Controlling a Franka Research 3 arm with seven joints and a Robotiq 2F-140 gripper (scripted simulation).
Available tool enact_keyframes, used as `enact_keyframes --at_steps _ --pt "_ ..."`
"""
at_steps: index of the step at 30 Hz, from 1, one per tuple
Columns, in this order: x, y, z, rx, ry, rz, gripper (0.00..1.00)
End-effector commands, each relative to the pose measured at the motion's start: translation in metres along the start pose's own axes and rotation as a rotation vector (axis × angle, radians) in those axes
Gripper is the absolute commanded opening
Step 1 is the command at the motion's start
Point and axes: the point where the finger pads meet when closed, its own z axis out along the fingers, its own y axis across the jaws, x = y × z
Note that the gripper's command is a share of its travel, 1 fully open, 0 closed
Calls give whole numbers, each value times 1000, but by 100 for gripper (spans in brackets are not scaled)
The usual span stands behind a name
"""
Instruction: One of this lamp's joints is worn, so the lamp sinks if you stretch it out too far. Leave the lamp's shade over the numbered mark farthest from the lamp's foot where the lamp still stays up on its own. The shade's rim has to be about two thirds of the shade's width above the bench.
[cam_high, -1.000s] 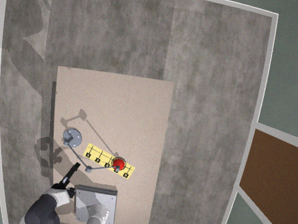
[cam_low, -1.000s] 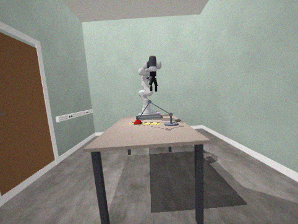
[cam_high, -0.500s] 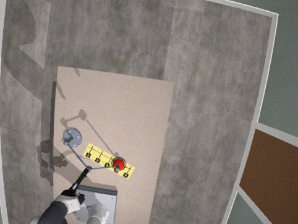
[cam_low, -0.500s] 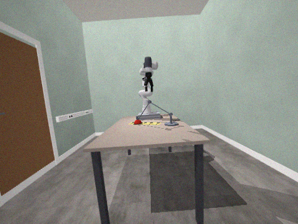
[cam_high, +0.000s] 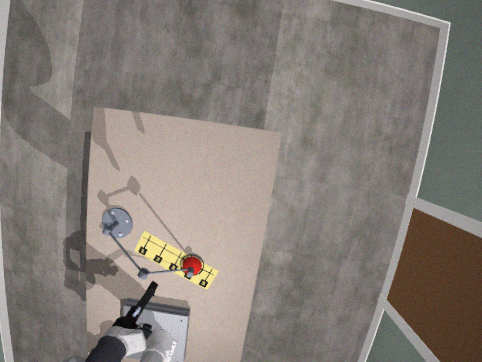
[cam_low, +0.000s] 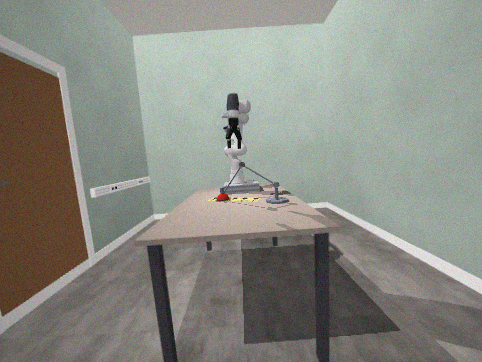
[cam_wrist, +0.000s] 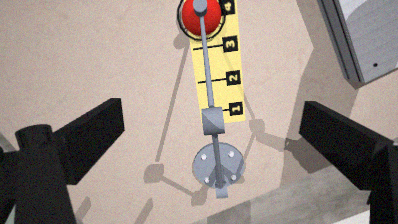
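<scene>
Surface: the bench has a pale, pinkish-tan top crossed by shadows. The room has pale green walls, a mottled grey floor and a brown door (white-framed).

The lamp's foot stands on the bench near one end of the yellow strip. The red shade is at mark 4, low over the strip; whether its rim touches cannot be determined.

The gripper is above the bench, fingers wide apart, nothing between them.

Obscured: mark 4 is partly covered by the shade from the top; the wrist view crops the strip beyond 4 (mark 5 falls outside). The exterior numerals are illegible.

Count: one lamp, one shade, two rods, one elbow, four screws on the foot, five marks, four bench legs (rear pair mostly hidden).
</scene>
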Motion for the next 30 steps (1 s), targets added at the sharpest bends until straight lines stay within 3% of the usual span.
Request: enact_keyframes --at_steps 1,25,30 --pt "14 0 0 -1 -5 -32 100" --pt "113 1 -1 3 1 27 100" --pt "114 -3 0 3 0 34 100"
